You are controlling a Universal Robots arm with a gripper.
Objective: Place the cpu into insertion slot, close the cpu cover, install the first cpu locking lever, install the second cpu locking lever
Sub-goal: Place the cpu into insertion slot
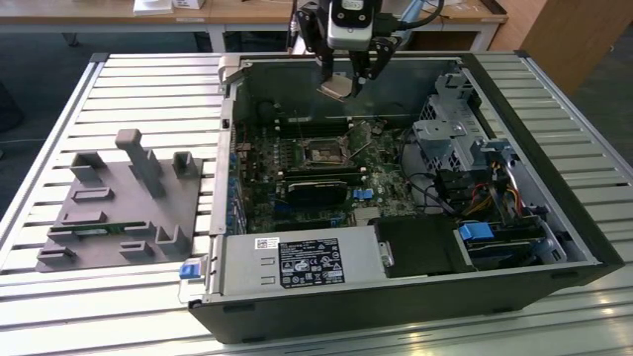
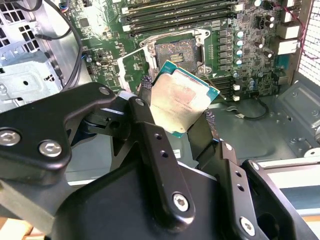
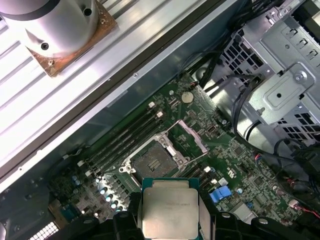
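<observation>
Silvery cpu [image 2: 184,95] hangs in the gripper [image 2: 177,101] above the open insertion slot [image 2: 177,50].

— Do I get the whole cpu [image 3: 168,212]?
— No: in the first wrist view you lose one side past the picture's edge; fingers [image 3: 134,210] cover two more.
— And the slot [image 1: 325,153]?
— In the exterior view, its pins are too small to tell.
</observation>
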